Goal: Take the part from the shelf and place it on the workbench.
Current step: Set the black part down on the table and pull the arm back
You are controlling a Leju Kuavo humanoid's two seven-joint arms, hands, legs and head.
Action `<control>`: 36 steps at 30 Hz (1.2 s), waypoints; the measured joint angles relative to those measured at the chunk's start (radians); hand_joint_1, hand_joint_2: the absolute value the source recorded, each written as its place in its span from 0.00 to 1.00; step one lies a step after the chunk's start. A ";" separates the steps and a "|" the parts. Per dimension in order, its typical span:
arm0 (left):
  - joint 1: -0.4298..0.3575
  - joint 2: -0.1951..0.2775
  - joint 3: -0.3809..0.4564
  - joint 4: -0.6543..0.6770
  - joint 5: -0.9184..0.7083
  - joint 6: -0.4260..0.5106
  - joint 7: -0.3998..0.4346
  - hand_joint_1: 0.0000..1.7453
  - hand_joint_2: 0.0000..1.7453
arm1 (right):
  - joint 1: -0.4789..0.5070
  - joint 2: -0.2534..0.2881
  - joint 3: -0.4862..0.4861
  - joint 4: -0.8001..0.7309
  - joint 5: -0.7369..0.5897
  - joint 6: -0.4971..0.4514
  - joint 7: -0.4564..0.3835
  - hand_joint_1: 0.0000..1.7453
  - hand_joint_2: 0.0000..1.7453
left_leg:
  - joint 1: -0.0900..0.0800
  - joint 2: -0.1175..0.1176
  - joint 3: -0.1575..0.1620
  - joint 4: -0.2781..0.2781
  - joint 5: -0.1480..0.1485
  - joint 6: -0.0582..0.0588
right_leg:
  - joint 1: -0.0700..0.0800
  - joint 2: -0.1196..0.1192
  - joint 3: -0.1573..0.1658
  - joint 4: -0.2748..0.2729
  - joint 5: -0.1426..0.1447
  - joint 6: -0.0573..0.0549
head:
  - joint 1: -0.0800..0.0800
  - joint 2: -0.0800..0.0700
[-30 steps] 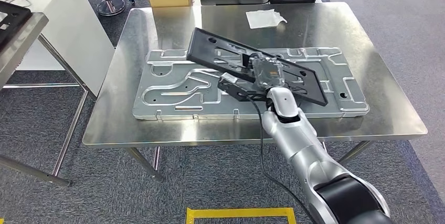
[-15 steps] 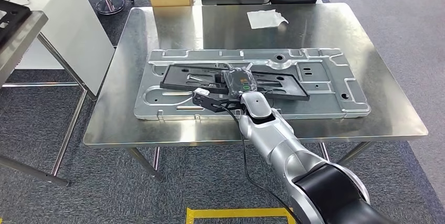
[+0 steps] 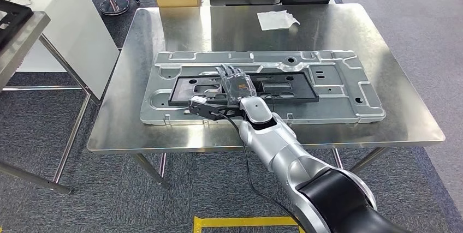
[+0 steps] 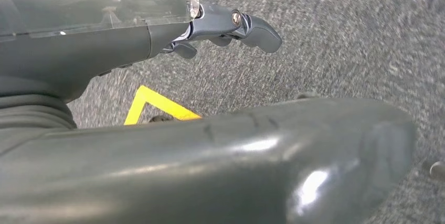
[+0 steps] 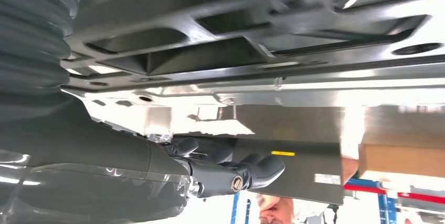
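A: While the flat black rectangular plastic part [image 3: 244,87] lies level on the long embossed silver metal panel [image 3: 338,88], which itself rests on the stainless-steel workbench [image 3: 382,36], which step does the figure illustrate?

B: The placing step, near its end. The part sits along the middle of the panel, and no edge of it appears raised.

A: And the right hand [image 3: 233,82]?

B: It lies over the middle of the part, palm down, fingers extended across the black surface. In the right wrist view the right hand [image 5: 220,174] shows its dark fingers stretched out above the part's upper face. The thumb is not hooked beneath the near edge; the hand is open and no longer grasps the part.

A: The left hand [image 4: 231,27]?

B: It hangs over grey carpet, fingers extended and holding nothing.

A: What does the next move call for?

B: Probably a clean withdrawal: fingers kept free of the cut-outs, then the hand lifted straight up and drawn back toward the body, so the part is not dragged across the panel.

A: Other objects?

B: A white cloth [image 3: 277,19] lies at the far side of the workbench, well apart from the part.
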State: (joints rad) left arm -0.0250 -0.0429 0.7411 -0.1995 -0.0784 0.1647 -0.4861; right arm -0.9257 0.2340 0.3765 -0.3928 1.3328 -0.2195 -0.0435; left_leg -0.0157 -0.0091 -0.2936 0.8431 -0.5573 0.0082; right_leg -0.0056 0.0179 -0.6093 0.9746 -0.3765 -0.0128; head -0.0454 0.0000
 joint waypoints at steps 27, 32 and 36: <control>0.010 -0.035 0.090 0.000 -0.009 0.015 -0.025 0.00 0.00 | 0.170 0.089 -0.179 -0.677 -0.992 0.201 -0.304 0.00 1.00 | 0.000 -0.001 0.002 -0.006 -0.001 -0.002 | 0.005 -0.001 0.000 -0.004 -0.003 -0.003 | 0.000 0.000; 0.024 -0.036 0.094 0.000 -0.032 -0.020 -0.035 0.00 0.00 | 0.295 0.018 -0.198 -1.084 -1.202 0.208 -0.284 0.00 1.00 | 0.001 0.000 0.004 -0.010 -0.002 -0.003 | 0.005 0.001 0.001 -0.007 -0.003 -0.003 | 0.000 0.000; 0.022 -0.036 0.100 0.000 -0.036 -0.025 -0.036 0.00 0.00 | 0.351 -0.017 -0.204 -1.235 -1.218 0.209 -0.288 0.00 1.00 | 0.001 0.003 0.005 -0.011 -0.002 -0.004 | 0.005 0.004 0.001 -0.008 -0.003 -0.002 | 0.000 0.000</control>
State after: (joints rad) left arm -0.0032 -0.0793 0.8407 -0.1995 -0.1146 0.1394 -0.5221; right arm -0.5747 0.2172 0.1728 -1.6274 0.1152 -0.0107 -0.3319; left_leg -0.0150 -0.0061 -0.2889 0.8317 -0.5598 0.0046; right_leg -0.0010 0.0219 -0.6085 0.9670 -0.3797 -0.0153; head -0.0454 0.0000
